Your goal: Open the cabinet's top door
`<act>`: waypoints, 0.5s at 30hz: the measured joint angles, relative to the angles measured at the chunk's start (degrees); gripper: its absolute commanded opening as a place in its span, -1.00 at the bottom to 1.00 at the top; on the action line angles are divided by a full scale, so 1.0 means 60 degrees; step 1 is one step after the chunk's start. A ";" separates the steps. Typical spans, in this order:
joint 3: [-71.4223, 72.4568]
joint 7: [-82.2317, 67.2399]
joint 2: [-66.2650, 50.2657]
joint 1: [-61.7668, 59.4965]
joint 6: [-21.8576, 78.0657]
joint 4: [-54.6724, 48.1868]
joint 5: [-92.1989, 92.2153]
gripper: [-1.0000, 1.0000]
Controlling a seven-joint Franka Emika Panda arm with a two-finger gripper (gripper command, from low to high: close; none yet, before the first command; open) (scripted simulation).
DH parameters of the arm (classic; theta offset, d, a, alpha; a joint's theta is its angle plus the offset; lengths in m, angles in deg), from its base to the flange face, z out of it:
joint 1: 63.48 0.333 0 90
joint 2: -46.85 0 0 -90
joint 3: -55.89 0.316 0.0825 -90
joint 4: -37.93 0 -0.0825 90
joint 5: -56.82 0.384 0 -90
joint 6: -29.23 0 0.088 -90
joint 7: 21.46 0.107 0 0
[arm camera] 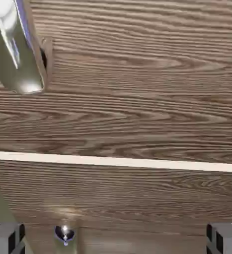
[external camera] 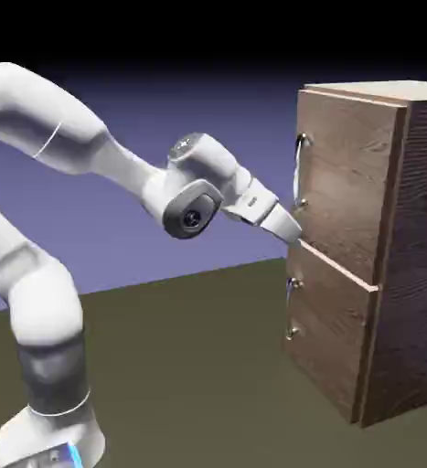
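Two tips of the gripper (arm camera: 116,238) are wide apart. Ease it up to the long handle (external camera: 298,172) on the top door (external camera: 349,187), above the low door (external camera: 331,320). Then pinch gently and pull slowly.

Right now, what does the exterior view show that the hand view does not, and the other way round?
Only the exterior view: the cabinet's top, side and the robot's base. Only the hand view: both finger tips, wide apart. Both: the top door, the lower door, their handles and the pale strip between the doors.
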 measured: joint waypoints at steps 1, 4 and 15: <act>0.0192 -0.0205 0.0158 -0.0182 0.0078 -0.0029 0.0415 1.00; 0.0766 -0.0819 0.0632 -0.0730 0.0310 -0.0116 0.1661 1.00; 0.2874 -0.3073 0.2368 -0.2736 0.1164 -0.0434 0.6231 1.00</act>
